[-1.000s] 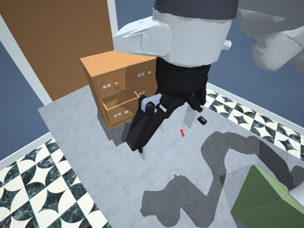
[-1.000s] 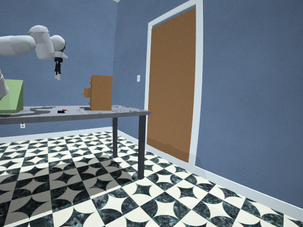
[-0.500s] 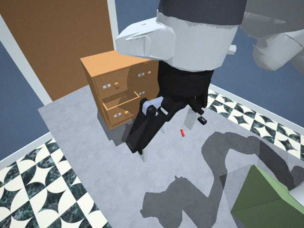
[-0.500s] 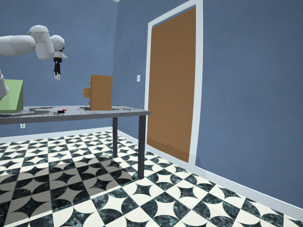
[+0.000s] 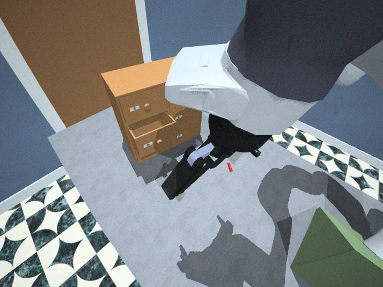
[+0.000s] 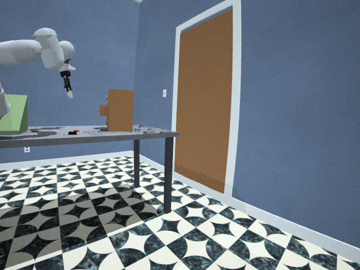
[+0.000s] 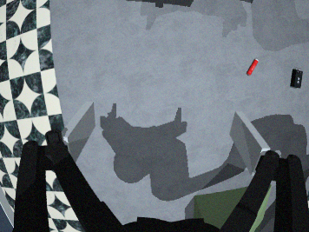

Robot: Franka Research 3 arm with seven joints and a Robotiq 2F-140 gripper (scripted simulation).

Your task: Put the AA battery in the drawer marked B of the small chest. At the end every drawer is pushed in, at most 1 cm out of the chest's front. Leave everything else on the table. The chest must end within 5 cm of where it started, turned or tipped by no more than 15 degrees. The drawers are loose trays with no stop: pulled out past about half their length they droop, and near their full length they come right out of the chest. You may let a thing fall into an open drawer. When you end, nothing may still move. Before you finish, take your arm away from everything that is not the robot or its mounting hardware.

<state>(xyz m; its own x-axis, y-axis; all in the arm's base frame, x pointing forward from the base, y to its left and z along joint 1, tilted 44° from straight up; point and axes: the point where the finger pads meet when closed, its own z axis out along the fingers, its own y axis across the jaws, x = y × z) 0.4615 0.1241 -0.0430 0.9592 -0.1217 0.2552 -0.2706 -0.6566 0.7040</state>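
The AA battery, red (image 5: 229,166) (image 6: 76,130) (image 7: 253,67), lies on the table in front of the chest. The brown chest (image 5: 137,82) (image 6: 120,110) stands upright. One left-column drawer (image 5: 170,127) (image 6: 103,110) is pulled partly out at middle height, and its visible inside looks empty. The drawer labels are too small to read, and the arm hides the chest's upper right. My gripper (image 5: 207,176) (image 6: 69,95) (image 7: 164,119) is open and empty, high above the table. In the wrist view the battery is up and right of the fingers.
A small black object (image 5: 255,152) (image 6: 72,132) (image 7: 297,78) lies near the battery. A large green block (image 5: 325,245) (image 6: 18,113) (image 7: 217,205) stands by the arm's base. The table's edge runs down the left of the wrist view.
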